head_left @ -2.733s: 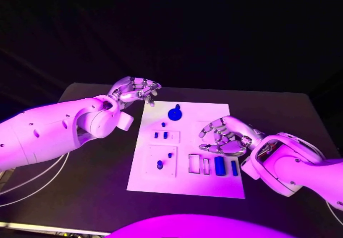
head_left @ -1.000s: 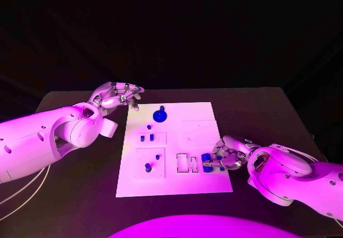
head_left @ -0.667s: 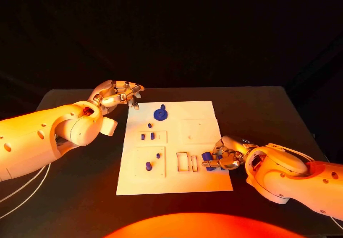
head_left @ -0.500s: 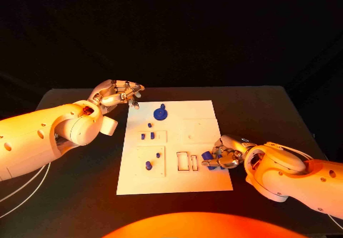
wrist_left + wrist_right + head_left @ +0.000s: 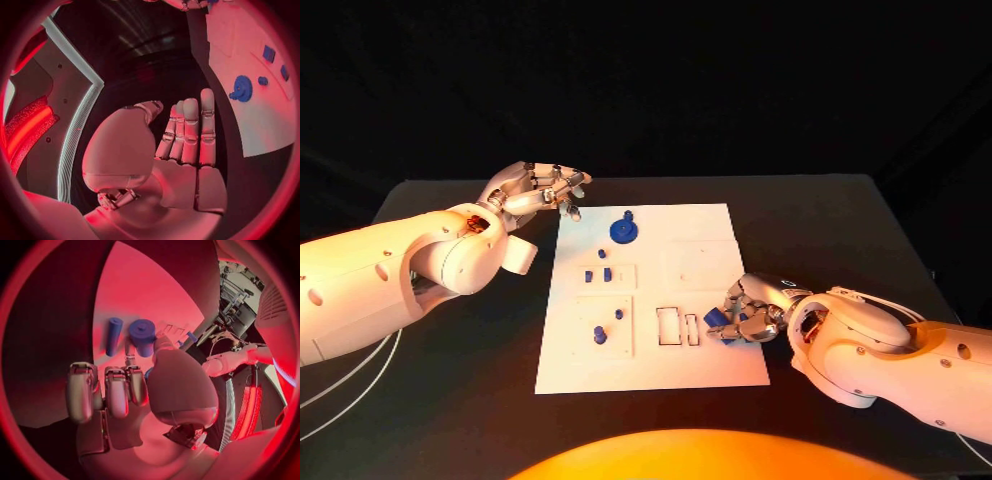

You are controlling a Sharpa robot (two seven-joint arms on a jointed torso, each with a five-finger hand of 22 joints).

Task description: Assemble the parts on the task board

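Note:
The white task board (image 5: 653, 370) lies in the middle of the black table. My right hand (image 5: 750, 312) is over the board's right edge, fingers curled over two blue parts. Its thumb and a fingertip pinch the thick blue part (image 5: 142, 336), which still touches the board (image 5: 144, 295). A thin blue bar (image 5: 114, 335) lies beside it. My left hand (image 5: 538, 188) hovers past the board's far left corner. Its fingers (image 5: 190, 132) are straight and hold nothing. A blue gear (image 5: 622, 231) sits at the board's far end, also visible as the gear (image 5: 242, 88).
Small blue pieces (image 5: 597, 275) stand in a square recess left of the board's centre, and two more blue pieces stand on the square plate nearer me. Two narrow rectangular slots (image 5: 672, 327) lie just left of my right hand. Black table (image 5: 848, 220) surrounds the board.
The camera shifted early on. My right hand came down from over the board's middle onto the two blue parts at the right edge and curled its fingers on them. The left hand stayed put.

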